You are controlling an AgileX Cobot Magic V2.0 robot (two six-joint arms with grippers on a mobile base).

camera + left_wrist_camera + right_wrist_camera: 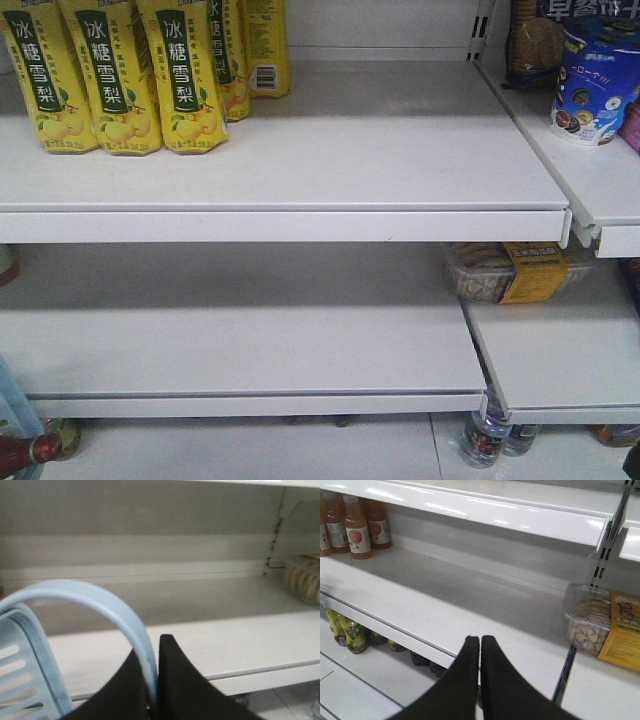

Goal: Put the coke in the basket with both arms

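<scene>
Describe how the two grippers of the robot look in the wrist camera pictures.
Both look alike. The left gripper and the right gripper each have two matte black fingers, broad at the base, curving inward to pointed tips. No cables, markings or labels show on them.

Ahead of the right gripper (480, 641), jaws pressed together, the white shelf (470, 610) lies bare; a clear snack box (587, 617) blocks its far right, orange bottles (357, 527) its far left. The basket (22, 675) handle (100, 602) arcs between the left gripper's (152, 645) fingers.

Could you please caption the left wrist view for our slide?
Left gripper shut on the light blue basket handle, facing a bare white shelf.
</scene>
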